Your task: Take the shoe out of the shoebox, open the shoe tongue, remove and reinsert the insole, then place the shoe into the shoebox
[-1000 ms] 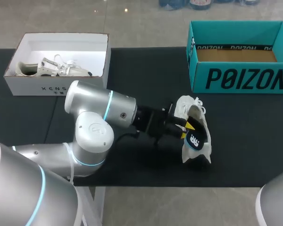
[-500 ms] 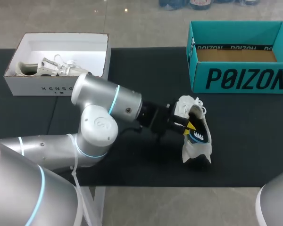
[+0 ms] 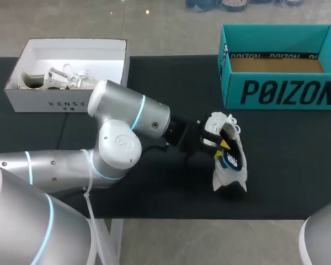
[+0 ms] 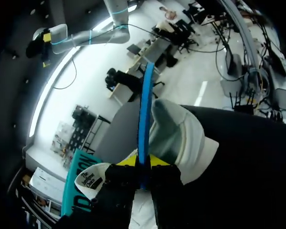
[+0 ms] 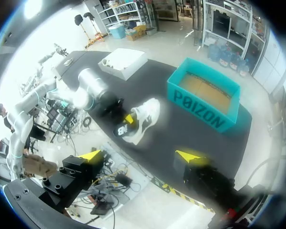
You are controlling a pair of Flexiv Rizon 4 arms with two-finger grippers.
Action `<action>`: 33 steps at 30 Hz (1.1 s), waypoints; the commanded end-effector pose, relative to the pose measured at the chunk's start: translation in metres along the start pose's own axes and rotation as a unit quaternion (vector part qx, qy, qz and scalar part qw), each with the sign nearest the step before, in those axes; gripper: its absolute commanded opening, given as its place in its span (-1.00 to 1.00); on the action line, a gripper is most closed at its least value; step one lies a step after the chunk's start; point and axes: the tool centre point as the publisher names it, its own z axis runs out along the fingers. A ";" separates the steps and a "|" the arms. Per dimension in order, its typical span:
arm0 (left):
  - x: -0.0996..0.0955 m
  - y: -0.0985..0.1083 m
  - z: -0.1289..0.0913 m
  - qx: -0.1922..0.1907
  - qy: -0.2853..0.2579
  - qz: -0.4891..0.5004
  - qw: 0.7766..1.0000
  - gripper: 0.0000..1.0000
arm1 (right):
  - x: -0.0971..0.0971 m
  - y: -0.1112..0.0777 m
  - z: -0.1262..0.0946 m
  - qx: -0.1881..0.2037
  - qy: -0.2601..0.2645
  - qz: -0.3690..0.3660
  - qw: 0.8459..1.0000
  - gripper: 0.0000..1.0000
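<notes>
A white shoe (image 3: 227, 179) stands upright on the black table, its opening facing up. A dark blue insole (image 3: 231, 160) with a white logo sticks partly out of it. My left gripper (image 3: 220, 146) is at the shoe's mouth, shut on the insole. In the left wrist view the insole (image 4: 144, 105) stands edge-on between the yellow tips of the gripper (image 4: 144, 164), with the shoe (image 4: 181, 138) right behind. My right gripper (image 5: 140, 156) hangs open high above the table's front edge, far from the shoe (image 5: 145, 114).
The teal shoebox (image 3: 287, 91) stands open at the back right, with a brown bottom and nothing in it. A white box (image 3: 66, 102) at the back left holds another pale shoe. Bare black table (image 3: 298, 165) lies to the right of the shoe.
My left arm has pushed to the right toward the shoe. The insole has slid deeper into the shoe, so less of it shows.
</notes>
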 end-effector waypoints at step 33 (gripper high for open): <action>-0.004 -0.022 0.009 0.019 0.009 0.037 0.999 -1.00 | -0.001 0.003 -0.001 0.003 0.001 0.000 1.000 1.00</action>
